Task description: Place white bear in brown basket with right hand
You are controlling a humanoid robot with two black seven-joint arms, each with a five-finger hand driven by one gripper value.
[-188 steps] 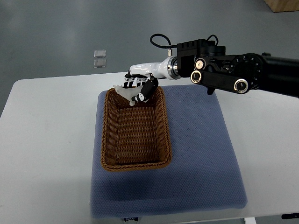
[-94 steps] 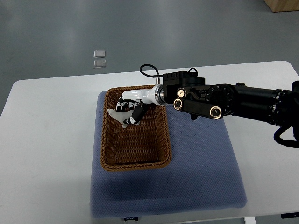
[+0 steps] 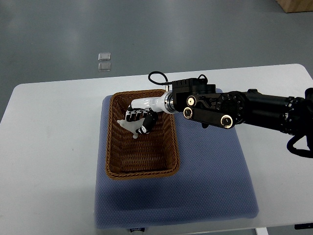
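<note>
My right hand (image 3: pixel 138 120) reaches in from the right and hovers over the upper half of the brown wicker basket (image 3: pixel 113 156). Its fingers are curled around the white bear (image 3: pixel 128 124), most of which shows at the hand's lower left. The basket stands on a blue mat (image 3: pixel 210 171) on the white table. The black forearm (image 3: pixel 234 108) crosses the mat's upper right. The left arm is out of view.
The white table (image 3: pixel 49 147) extends to the left and right of the mat. Two small clear items (image 3: pixel 104 60) lie on the grey floor beyond the table's far edge. A wooden box corner (image 3: pixel 296 5) shows at the top right.
The right hand with the bear moved from above the basket's far rim down and inward over the basket, then settled slightly lower and to the right.
</note>
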